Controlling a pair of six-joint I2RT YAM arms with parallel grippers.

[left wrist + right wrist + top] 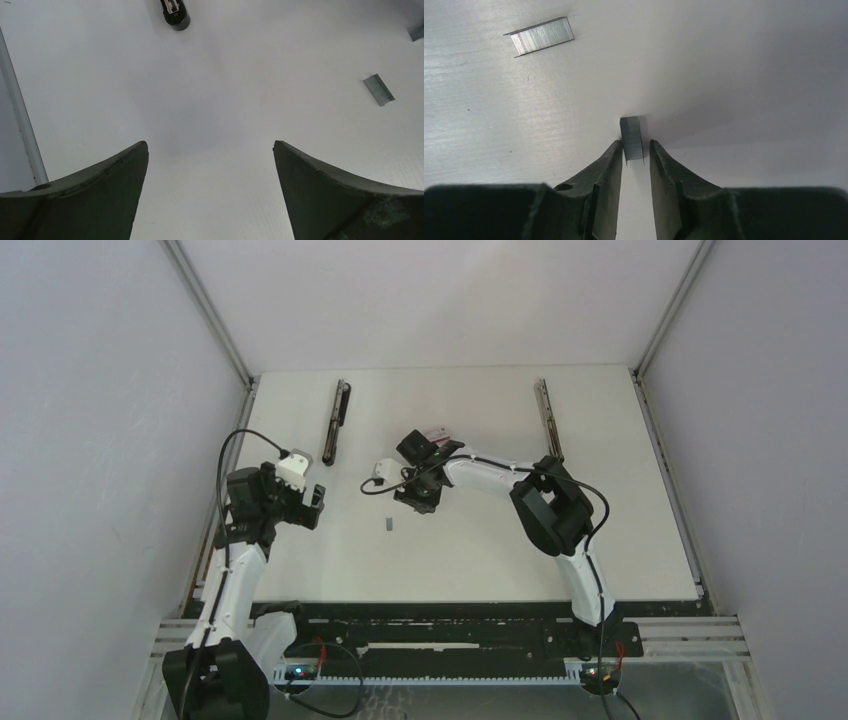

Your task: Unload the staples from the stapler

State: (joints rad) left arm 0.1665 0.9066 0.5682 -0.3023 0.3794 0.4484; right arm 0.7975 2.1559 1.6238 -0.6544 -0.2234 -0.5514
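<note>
The stapler (337, 422) lies opened out flat at the back left, and its black end (175, 15) shows at the top of the left wrist view. My right gripper (636, 142) is low over the table with its jaws narrow around the near end of one strip of staples (631, 135). The left finger touches the strip and a sliver of gap shows at the right finger. Another strip (542, 36) lies loose to its far left. A strip (388, 524) also lies on the table in the top view. My left gripper (210, 145) hangs wide open and empty, with a strip (379, 90) off to its right.
A long metal-and-black bar (548, 420) lies at the back right. A small red-and-white box (436, 434) sits just behind my right wrist. A metal rail (17, 115) runs along the table's left edge, near my left gripper (312, 505).
</note>
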